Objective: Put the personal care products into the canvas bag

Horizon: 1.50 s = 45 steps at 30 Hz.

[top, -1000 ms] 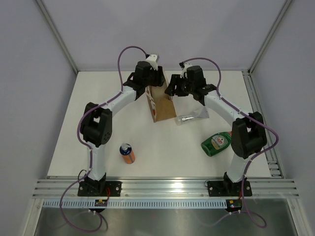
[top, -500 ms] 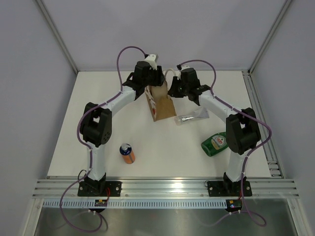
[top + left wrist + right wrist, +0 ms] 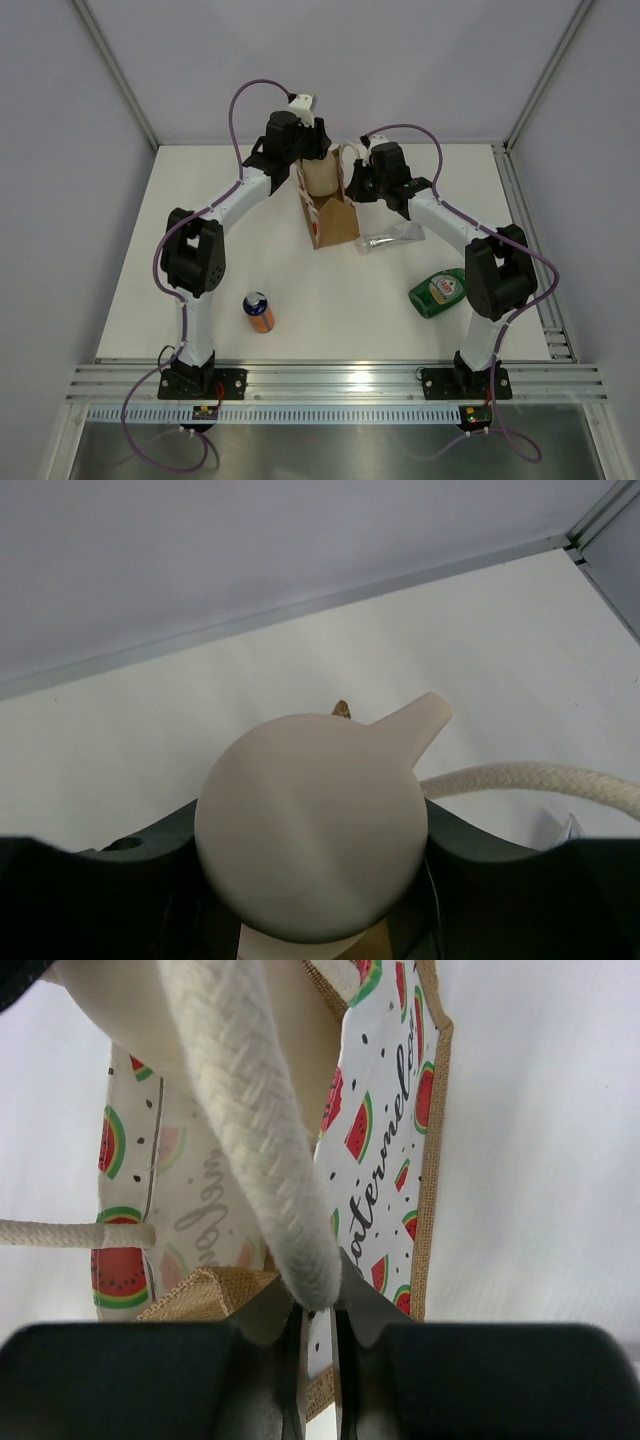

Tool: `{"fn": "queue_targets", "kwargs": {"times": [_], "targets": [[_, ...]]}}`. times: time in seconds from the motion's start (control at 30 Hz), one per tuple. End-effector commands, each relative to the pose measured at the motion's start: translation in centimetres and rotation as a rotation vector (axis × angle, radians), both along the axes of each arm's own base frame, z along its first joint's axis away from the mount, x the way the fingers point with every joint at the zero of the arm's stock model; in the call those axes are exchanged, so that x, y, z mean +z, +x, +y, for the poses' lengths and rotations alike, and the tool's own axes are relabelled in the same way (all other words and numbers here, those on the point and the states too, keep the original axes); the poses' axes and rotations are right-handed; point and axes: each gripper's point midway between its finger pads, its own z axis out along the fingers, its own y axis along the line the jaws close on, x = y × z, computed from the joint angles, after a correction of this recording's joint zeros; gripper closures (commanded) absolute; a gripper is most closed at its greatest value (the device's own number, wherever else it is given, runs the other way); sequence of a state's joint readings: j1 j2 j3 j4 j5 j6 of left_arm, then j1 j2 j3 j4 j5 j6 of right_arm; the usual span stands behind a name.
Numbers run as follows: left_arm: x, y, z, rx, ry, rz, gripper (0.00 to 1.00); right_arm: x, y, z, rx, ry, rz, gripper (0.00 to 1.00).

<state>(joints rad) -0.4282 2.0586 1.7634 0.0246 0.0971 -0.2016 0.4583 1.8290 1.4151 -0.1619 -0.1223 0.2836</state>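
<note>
my left gripper (image 3: 305, 160) is clamped on the bottle (image 3: 322, 172), up at the far middle of the table (image 3: 200, 230). in the left wrist view the round beige pump head (image 3: 310, 825) fills the middle, its spout pointing up and to the right, with my dark fingers (image 3: 150, 870) tight against it on both sides. from above, the bottle's body sits at the open mouth of the bag (image 3: 335, 215); how deep it reaches inside i cannot tell.

my right gripper (image 3: 352, 182) is at the bag's right top edge, pinching a handle (image 3: 255, 1130). in the right wrist view the thick white rope runs down into the narrow slit between my fingertips, so the jaws are pressed almost together on it. behind the rope the bag (image 3: 390, 1160) shows watermelon slices and dark script on white, edged in tan weave. the same handle (image 3: 530, 780) curves across the right of the left wrist view, just beside the pump head.

the bag stands between my two grippers, its base toward the near side.

the tube (image 3: 392, 238) lies flat on the table just right of the bag's base, apart from both grippers. a green bottle (image 3: 440, 291) lies on its side nearer the right arm, and a can (image 3: 259, 311) stands near the left arm, well apart from the bag.
</note>
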Motion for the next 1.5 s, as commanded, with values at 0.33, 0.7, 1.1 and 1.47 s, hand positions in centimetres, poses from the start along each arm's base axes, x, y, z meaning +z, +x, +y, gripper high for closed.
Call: {"fn": "queue_targets", "kwargs": {"times": [0.33, 0.7, 1.1, 1.47], "targets": [[5.3, 2.1, -1.3, -0.051, -0.053, -0.237, 0.97, 2.2, -1.6, 1.1, 0.161, -0.016, -0.041, 0.84], [4.0, 1.8, -1.7, -0.064, -0.086, -0.153, 0.38, 4.0, -3.8, 1.9, 0.407, -0.066, -0.105, 0.32], [9.9, -1.5, -1.1, -0.136, -0.108, -0.240, 0.07, 12.2, -7.9, -1.6, 0.672, -0.047, -0.333, 0.01], [17.4, -9.2, 5.1, -0.008, -0.037, -0.263, 0.01, 5.0, -17.0, -6.1, 1.328, -0.307, -0.436, 0.01]]}}
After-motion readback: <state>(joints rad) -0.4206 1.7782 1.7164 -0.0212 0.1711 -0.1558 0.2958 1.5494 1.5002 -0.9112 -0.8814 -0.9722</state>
